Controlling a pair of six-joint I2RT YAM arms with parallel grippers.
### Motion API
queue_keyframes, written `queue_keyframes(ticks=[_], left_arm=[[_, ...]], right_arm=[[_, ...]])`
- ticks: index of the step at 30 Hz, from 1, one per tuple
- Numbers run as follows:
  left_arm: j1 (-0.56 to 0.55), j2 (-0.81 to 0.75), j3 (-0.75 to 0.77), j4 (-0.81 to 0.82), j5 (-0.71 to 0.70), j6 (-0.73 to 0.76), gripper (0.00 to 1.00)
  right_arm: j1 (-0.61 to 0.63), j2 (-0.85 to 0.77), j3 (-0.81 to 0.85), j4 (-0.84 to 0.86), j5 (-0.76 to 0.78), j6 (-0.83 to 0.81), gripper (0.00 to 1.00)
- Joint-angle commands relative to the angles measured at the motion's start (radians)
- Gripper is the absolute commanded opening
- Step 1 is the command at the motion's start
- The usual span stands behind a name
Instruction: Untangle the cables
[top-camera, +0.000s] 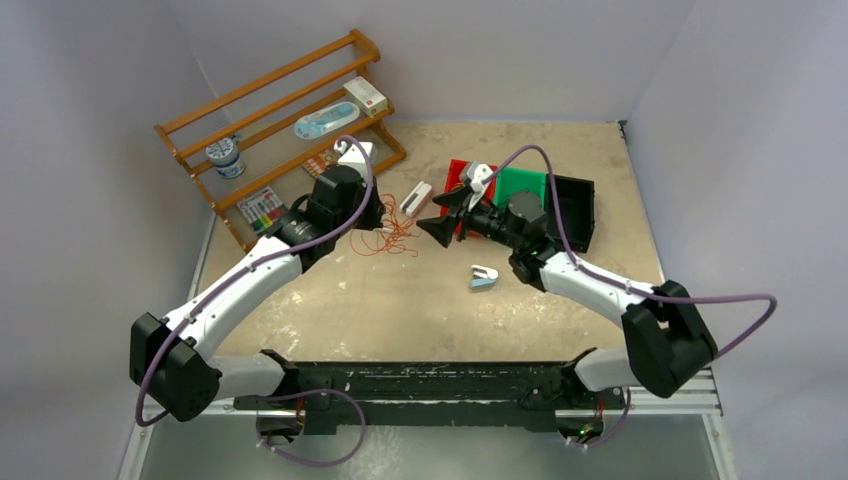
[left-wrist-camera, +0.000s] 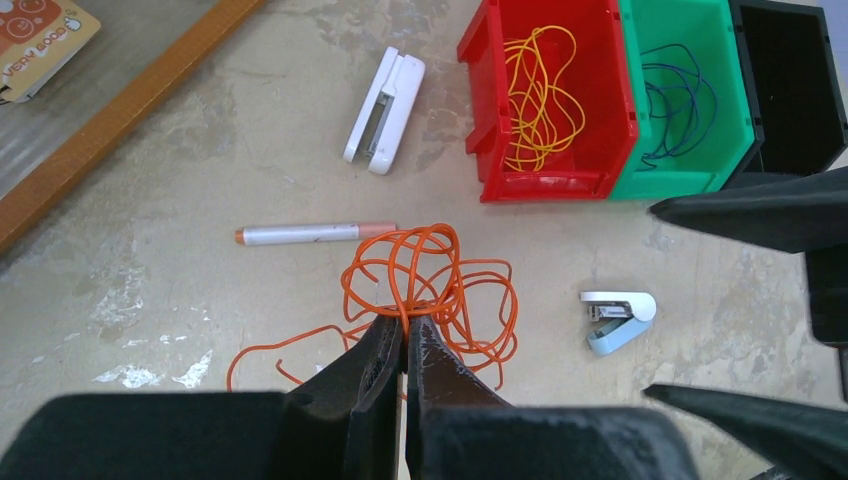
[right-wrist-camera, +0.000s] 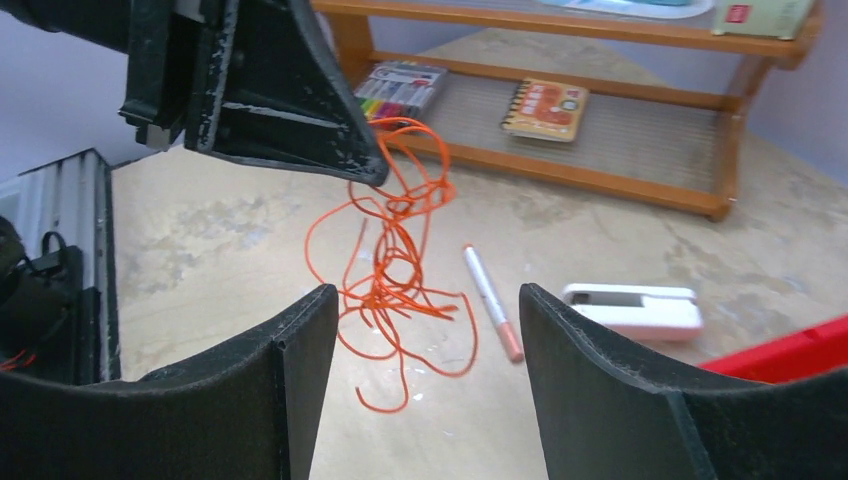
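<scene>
A loopy bunch of orange cable (left-wrist-camera: 440, 280) is at the table's middle, also in the top view (top-camera: 397, 238) and the right wrist view (right-wrist-camera: 395, 270). My left gripper (left-wrist-camera: 405, 325) is shut on its strands; the bunch hangs from the tip (right-wrist-camera: 370, 172) down to the table. My right gripper (right-wrist-camera: 425, 295) is open and empty, facing the bunch from the right with the cable just beyond its fingertips (top-camera: 432, 228). A yellow cable (left-wrist-camera: 540, 95) lies in the red bin (left-wrist-camera: 480, 120). A dark blue cable (left-wrist-camera: 680, 100) lies in the green bin (left-wrist-camera: 740, 60).
A pen (left-wrist-camera: 310, 234) and a white stapler (left-wrist-camera: 385, 110) lie just beyond the bunch. A small blue-white stapler (left-wrist-camera: 618, 318) lies to its right. A black bin (left-wrist-camera: 790, 80) stands beside the green one. A wooden rack (top-camera: 280, 120) stands at the back left.
</scene>
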Motion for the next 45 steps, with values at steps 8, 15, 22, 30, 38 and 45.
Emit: queue_keyframes(ticks=[8,15,22,30,38,45], left_arm=[[-0.005,-0.035,0.004,0.072,0.064,0.008,0.00],[-0.004,-0.050,-0.007,0.085,0.110,0.015,0.00],[-0.004,-0.071,-0.020,0.085,0.115,0.021,0.00],[-0.003,-0.083,-0.044,0.081,0.031,-0.002,0.12],[-0.001,-0.093,-0.079,0.106,0.017,-0.029,0.38],[0.006,-0.103,-0.102,0.116,0.007,-0.037,0.32]], right_arm=[[0.086,0.135,0.105,0.159,-0.035,0.029,0.70],[0.105,0.252,0.175,0.174,-0.051,0.027,0.70],[0.105,0.288,0.180,0.164,0.022,0.046,0.34],[0.104,0.196,0.116,0.133,0.130,0.125,0.00],[0.098,0.127,0.153,-0.008,0.216,0.172,0.00],[0.092,0.093,0.165,-0.065,0.254,0.183,0.00]])
